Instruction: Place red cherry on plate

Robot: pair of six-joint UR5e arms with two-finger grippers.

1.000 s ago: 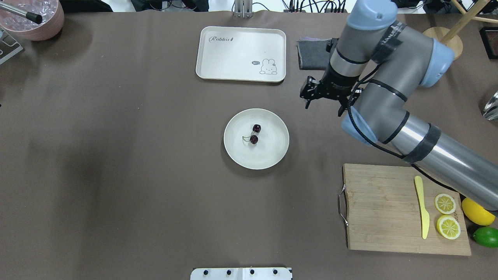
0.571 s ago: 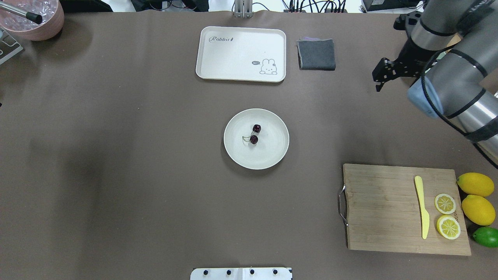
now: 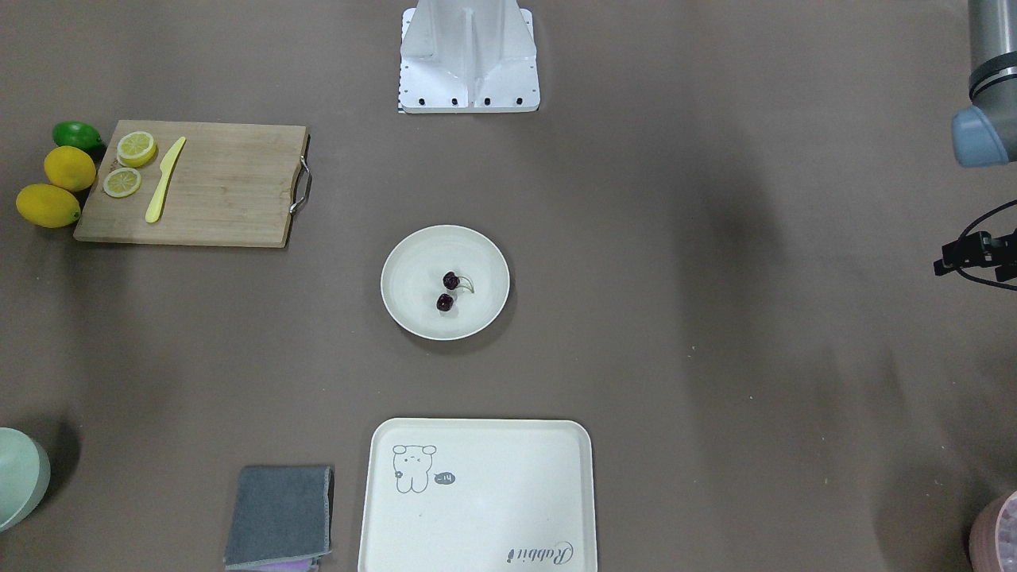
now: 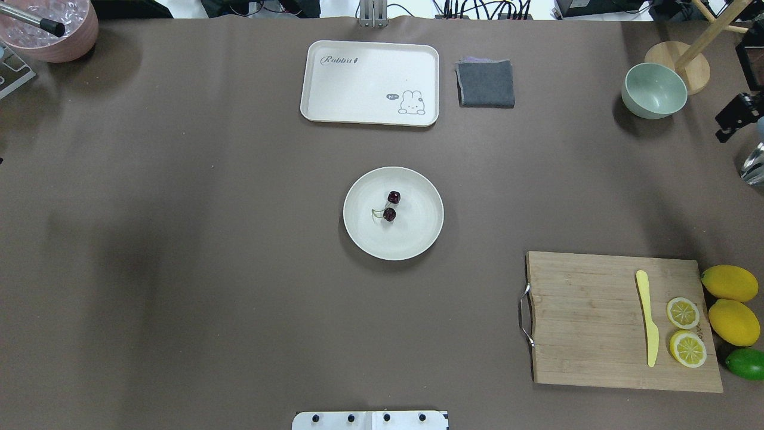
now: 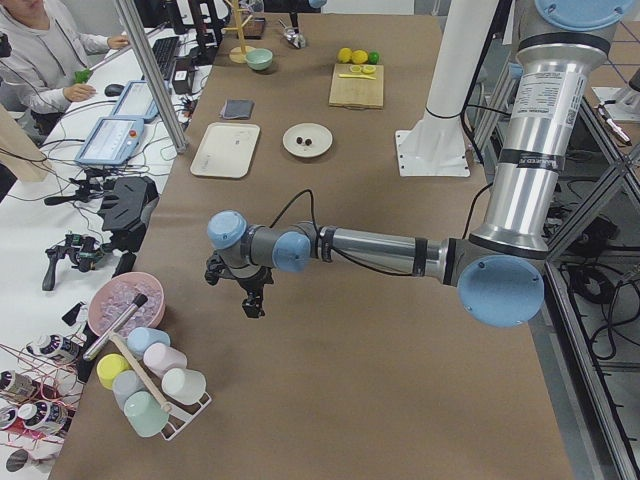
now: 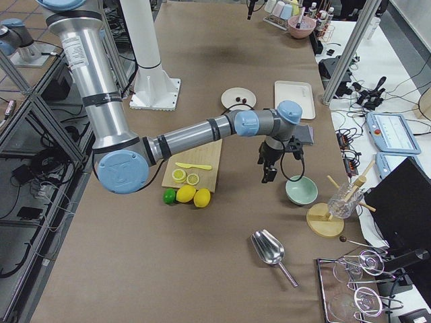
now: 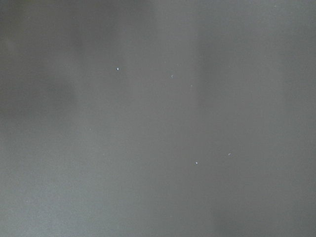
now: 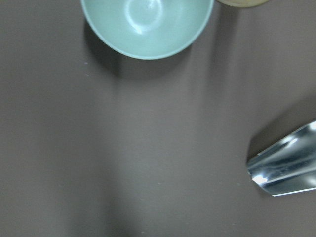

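I see the red cherry [image 4: 390,206] pair lying inside the round cream plate [image 4: 418,239] at the table's middle, well apart from both arms. The right gripper [image 6: 267,177] hangs just beside the pale green bowl [image 6: 301,190], and the left gripper [image 5: 251,306] seems near the pink bowl [image 5: 125,305]. Their jaws are parted.

Dark red cherry [image 4: 389,214] on plate [image 4: 418,237]

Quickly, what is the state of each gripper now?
Left gripper: open.
Right gripper: open; red cherry lies on the plate.
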